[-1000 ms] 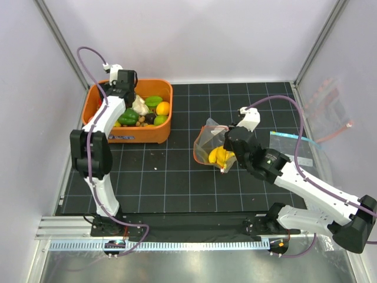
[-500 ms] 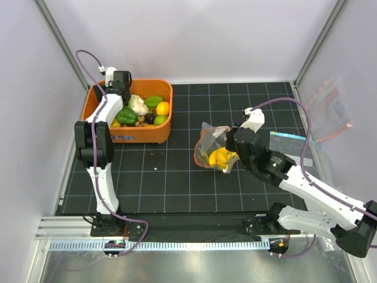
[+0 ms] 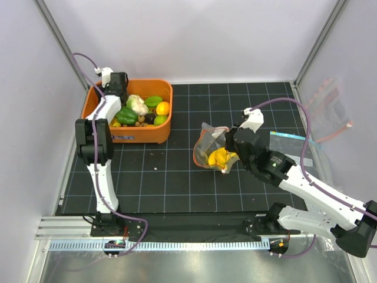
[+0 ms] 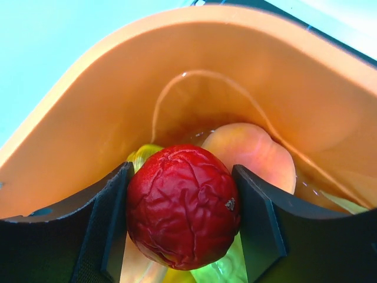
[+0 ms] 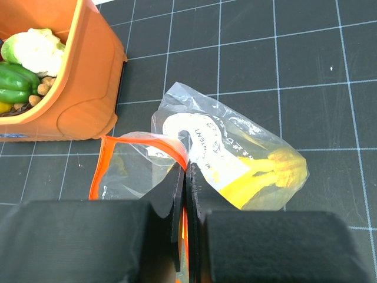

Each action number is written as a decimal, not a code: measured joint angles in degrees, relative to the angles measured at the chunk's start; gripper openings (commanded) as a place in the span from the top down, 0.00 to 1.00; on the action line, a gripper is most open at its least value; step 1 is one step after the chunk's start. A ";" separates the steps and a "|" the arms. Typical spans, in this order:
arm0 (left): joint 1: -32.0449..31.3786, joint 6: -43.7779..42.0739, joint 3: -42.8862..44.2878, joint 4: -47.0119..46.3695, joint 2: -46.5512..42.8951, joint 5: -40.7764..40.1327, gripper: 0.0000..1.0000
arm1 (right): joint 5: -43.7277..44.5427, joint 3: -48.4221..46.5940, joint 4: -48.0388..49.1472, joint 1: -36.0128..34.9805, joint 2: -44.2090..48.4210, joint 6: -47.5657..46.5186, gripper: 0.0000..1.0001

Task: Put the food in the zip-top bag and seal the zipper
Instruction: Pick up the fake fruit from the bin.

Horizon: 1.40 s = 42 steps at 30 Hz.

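white printed label on zip-top bag: lettering unreadable. blue sticker on orange bin: illegible.

orange bin at far left of black gridded mat, flat clear blue-edged bag lying at right

Left claw: red fruit fills jaws, bin wall close ahead.
Right claw: zip-top bag ahead, open tabletop beyond.
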<state>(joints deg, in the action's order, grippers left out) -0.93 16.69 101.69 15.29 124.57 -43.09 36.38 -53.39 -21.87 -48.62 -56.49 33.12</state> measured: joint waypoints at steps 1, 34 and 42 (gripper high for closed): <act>0.00 0.46 -0.94 -0.55 -0.55 0.13 0.56 | -0.11 0.00 0.00 0.00 0.00 -0.02 0.99; -33.35 15.72 -26.14 1.60 -41.66 28.30 0.65 | -2.97 -0.04 1.27 0.00 -4.31 -1.53 0.99; -48.74 13.62 -30.71 -2.08 -45.88 31.76 0.66 | -5.14 -0.04 1.29 0.00 -4.26 -1.49 0.99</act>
<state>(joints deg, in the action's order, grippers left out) -49.67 30.30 70.98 13.21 78.70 -11.33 31.24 -53.43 -20.58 -48.62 -60.75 31.64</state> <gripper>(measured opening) 0.662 0.079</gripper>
